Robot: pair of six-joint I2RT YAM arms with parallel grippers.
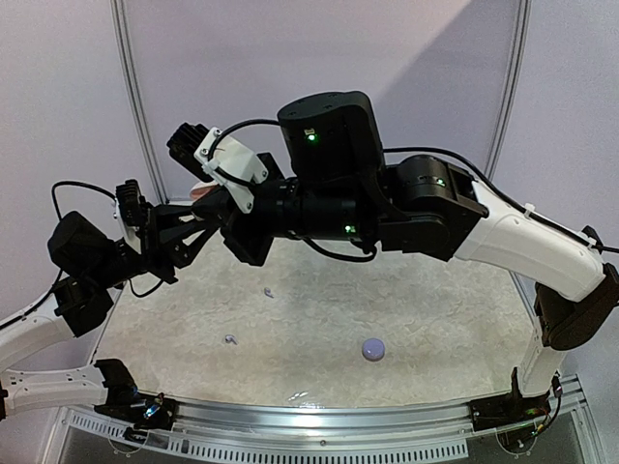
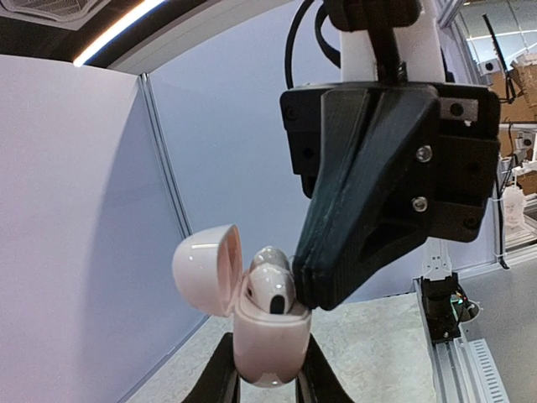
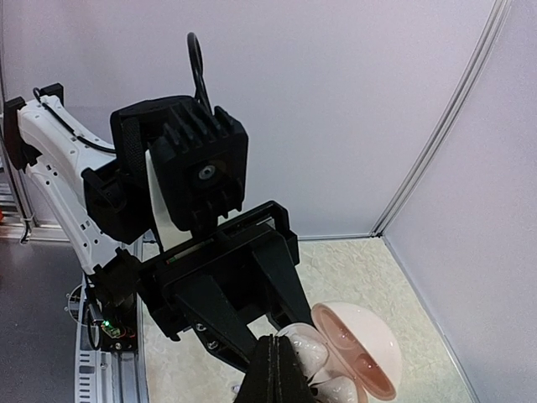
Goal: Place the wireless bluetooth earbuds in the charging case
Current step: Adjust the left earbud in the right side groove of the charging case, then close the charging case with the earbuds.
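The charging case point(image 2: 267, 336) is pale pinkish white and upright. Its lid point(image 2: 205, 269) is swung open to the left. My left gripper point(image 2: 267, 379) is shut on the case body and holds it high above the table. Two whitish earbuds point(image 2: 273, 290) sit in the case, one behind the other. My right gripper point(image 2: 323, 285) is shut, and its joined tips touch the near earbud from the right. In the right wrist view the right gripper point(image 3: 281, 369) is left of the earbuds point(image 3: 309, 353), which lie between it and the open lid point(image 3: 361, 348). In the top view both grippers meet at the back left, around the case point(image 1: 200, 191).
Two tiny whitish bits point(image 1: 268, 291) point(image 1: 229, 338) and a small round lavender object point(image 1: 373, 349) lie on the white textured table mat point(image 1: 435, 319). A metal rail point(image 1: 338, 416) runs along the near edge. Booth walls stand behind and to the left.
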